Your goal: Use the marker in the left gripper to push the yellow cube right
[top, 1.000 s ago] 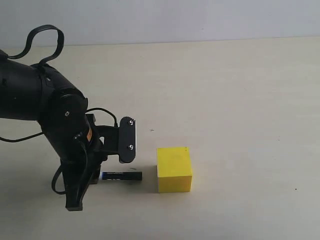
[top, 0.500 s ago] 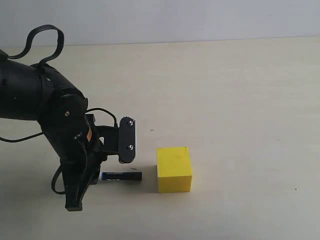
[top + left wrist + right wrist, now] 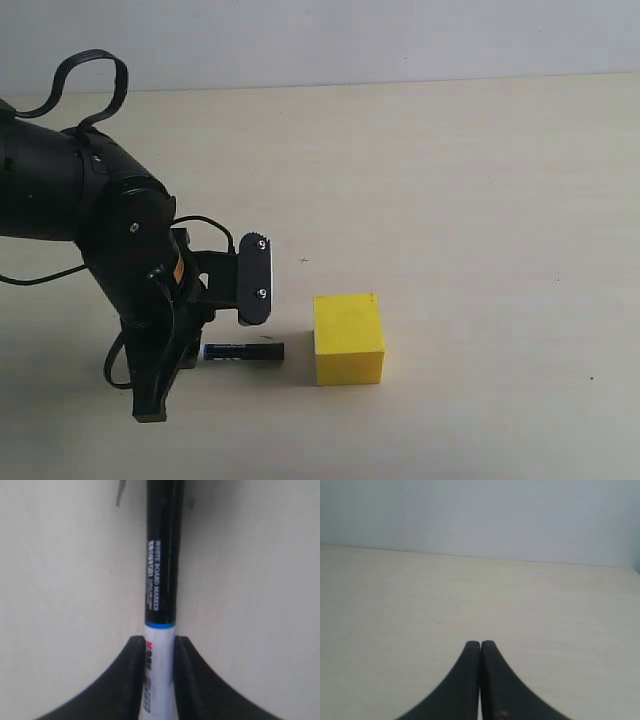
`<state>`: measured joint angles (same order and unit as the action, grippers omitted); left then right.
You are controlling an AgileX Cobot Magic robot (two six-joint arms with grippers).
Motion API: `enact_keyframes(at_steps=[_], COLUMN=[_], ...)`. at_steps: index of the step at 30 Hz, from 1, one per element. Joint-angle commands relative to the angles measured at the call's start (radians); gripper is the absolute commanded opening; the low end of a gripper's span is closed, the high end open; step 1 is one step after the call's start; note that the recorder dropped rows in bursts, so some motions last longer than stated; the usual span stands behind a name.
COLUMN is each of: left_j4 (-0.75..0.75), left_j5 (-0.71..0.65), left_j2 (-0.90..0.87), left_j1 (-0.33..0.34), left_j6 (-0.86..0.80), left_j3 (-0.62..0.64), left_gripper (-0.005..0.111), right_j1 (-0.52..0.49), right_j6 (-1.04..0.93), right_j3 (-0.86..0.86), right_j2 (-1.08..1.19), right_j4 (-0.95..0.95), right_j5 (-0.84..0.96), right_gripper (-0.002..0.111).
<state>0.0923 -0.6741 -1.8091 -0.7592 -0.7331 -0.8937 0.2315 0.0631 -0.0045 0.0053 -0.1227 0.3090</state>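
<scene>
The yellow cube sits on the pale table at front centre. Left of it, the marker lies level just above the table, its black cap pointing at the cube's left face with a small gap between them. My left gripper is shut on the marker's white barrel; in the left wrist view both black fingers press the barrel and the long black cap runs away from my left gripper. The cube does not show there. My right gripper is shut with nothing in it, over bare table.
The bulky black left arm with its looped cable fills the left side. A grey-white wall runs behind the table's far edge. Bare tabletop stretches right of the cube.
</scene>
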Motion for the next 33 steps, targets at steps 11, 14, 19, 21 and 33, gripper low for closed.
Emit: enact_keyframes(at_steps=[11, 14, 19, 21, 33], left_j4=[-0.027, -0.020, -0.009, -0.012, -0.008], left_j5=[-0.080, -0.078, -0.028, -0.025, 0.014], left_j2=[0.069, 0.069, 0.069, 0.064, -0.002], left_j1=[0.003, 0.005, 0.006, 0.018, -0.101], left_j6=[0.010, 0.010, 0.014, 0.043, 0.092], left_j3=[-0.016, -0.016, -0.016, -0.016, -0.089], left_gripper=[0.000, 0.000, 0.000, 0.000, 0.000], right_j1=[0.001, 0.001, 0.001, 0.001, 0.001], right_j6=[-0.009, -0.009, -0.009, -0.009, -0.009], right_j3=[0.004, 0.004, 0.004, 0.004, 0.004], right_j2=[-0.005, -0.005, -0.005, -0.005, -0.005], right_j4=[0.004, 0.004, 0.004, 0.004, 0.004], right_j5=[-0.004, -0.004, -0.004, -0.004, -0.004], right_gripper=[0.000, 0.000, 0.000, 0.000, 0.000])
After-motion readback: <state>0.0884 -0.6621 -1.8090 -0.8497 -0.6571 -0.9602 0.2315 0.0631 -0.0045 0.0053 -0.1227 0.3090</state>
